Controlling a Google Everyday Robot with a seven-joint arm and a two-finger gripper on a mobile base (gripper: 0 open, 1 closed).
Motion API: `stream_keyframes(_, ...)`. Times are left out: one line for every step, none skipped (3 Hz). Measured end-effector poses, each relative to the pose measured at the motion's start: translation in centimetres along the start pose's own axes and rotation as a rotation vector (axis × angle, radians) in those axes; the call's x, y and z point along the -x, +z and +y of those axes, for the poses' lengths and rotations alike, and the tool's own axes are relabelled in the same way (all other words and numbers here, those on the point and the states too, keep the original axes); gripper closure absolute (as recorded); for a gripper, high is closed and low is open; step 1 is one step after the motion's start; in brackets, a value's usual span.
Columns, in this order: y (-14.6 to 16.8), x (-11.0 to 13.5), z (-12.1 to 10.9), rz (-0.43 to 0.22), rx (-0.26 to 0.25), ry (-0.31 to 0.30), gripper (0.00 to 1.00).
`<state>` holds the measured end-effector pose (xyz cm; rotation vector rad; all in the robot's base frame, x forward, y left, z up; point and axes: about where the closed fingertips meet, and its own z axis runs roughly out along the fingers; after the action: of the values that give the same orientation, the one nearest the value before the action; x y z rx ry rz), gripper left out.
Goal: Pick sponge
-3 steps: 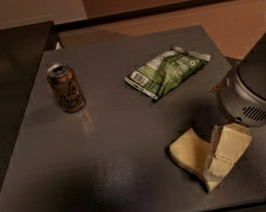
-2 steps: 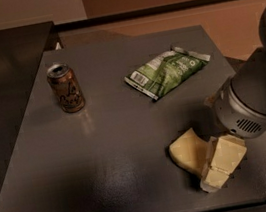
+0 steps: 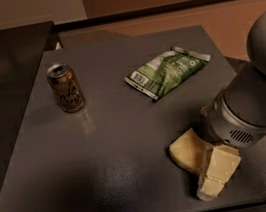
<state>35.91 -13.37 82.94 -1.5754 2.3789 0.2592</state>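
The sponge is a pale yellow flat pad lying on the dark grey table near its front right. My gripper hangs from the grey arm wrist and sits directly over the sponge's right end, touching or almost touching it. That end of the sponge is hidden under the gripper. The sponge lies flat on the table.
A brown drink can stands upright at the back left of the table. A green snack bag lies at the back right. A dark counter adjoins the table on the left. The table's front edge runs just below the gripper.
My arm has shifted left and slightly down, bringing the gripper further over the sponge's right end. The sponge, can and bag have not moved.
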Motion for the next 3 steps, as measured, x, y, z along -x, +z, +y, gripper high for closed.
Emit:
stream_keyframes(0.1,0.3,0.1,0.015,-0.006,-0.003,0.18)
stream_keyframes(-0.3,1.0,0.1,0.028,-0.024,-0.012,0.41)
stream_keyframes(-1.0,1.8,-0.2,0.041,-0.044,-0.020,0.64)
